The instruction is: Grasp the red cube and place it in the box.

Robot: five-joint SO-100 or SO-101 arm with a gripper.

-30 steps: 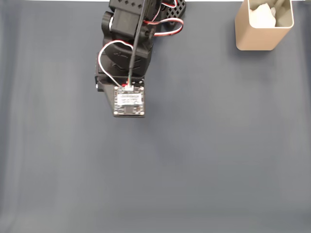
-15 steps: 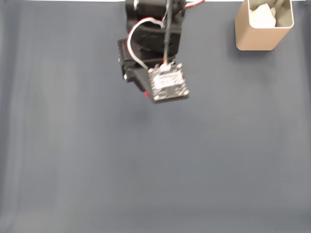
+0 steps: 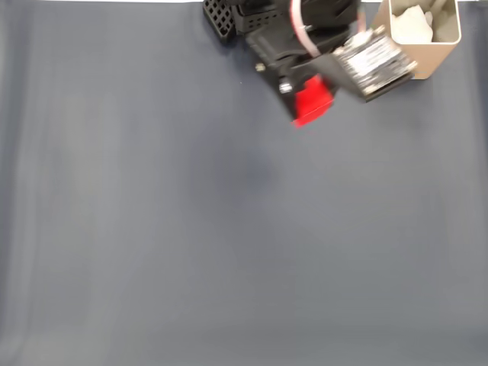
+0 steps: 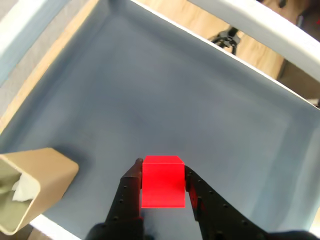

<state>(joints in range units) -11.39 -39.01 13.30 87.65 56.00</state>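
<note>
Near the top edge of the fixed view, the tall beige box (image 3: 427,57) with rounded corners and thin walls is seen standing on the dark grey-blue table (image 3: 229,244), a white lumpy wad (image 3: 412,27) lying inside it. Just left of the box, the black arm is seen from above, a small circuit board (image 3: 375,62) on it overlapping the box's lower left corner in the picture. The small bright red cube (image 3: 311,101) is seen below the arm, left of the box and apart from it, blurred and partly covered by the black hand (image 3: 305,95).

In the wrist view, the red cube (image 4: 162,181) is pinched between the two black fingers (image 4: 129,192) of the hand (image 4: 161,185), one finger pressed against each side face. The cube is held above the table (image 4: 190,100). The box (image 4: 37,185) is seen at the lower left, well apart from the cube, with the white wad (image 4: 22,189) inside.
</note>
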